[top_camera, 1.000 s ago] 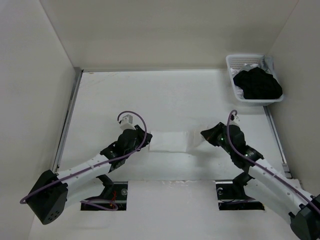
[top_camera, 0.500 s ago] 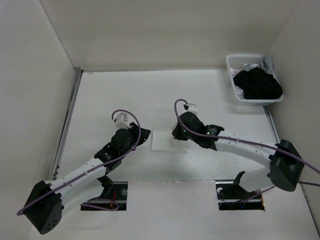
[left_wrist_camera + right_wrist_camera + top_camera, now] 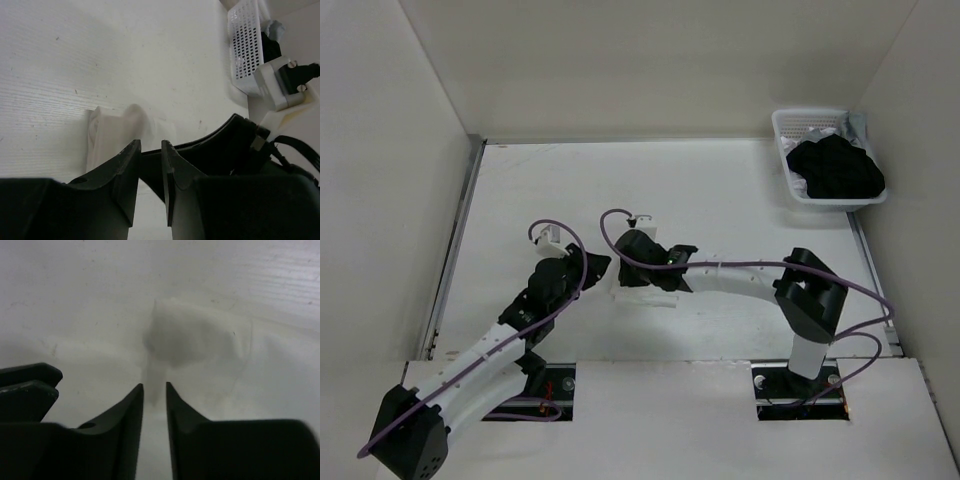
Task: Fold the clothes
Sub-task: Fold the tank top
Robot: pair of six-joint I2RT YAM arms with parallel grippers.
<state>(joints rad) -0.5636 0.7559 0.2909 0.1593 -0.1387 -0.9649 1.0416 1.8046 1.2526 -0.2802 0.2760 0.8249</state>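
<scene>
- Folding looked far along: the cloth (image 3: pixel 112 132) lay gathered small on the table (image 3: pixel 720 190), near its middle and between the two grippers. It was well apart from the basket (image 3: pixel 782 130) with the black garment (image 3: pixel 835 170).
- The right gripper (image 3: pixel 154 387) reached across over the cloth with its jaws a little spread. A thin fold of cloth ran toward the gap, and I could not tell whether it touched the fingers.
- The left gripper (image 3: pixel 150 144) sat just beside the cloth's left edge, jaws parted narrowly, with nothing seen between them.
- The step in hand seemed to be laying the top layer down and letting go of it.
- In the right wrist view the top layer stood up in a soft hump rather than lying flat, so the release needed care.
- Doing it well called for spreading the right jaws wider before any lift, then rising straight up, since thin fabric would cling and drag open.
- The left gripper was well placed to pin the near edge while the right one drew off.
- The two grippers stood very near each other, so one was best moved at a time.
- A light press on the hump afterwards would have set the fold.
</scene>
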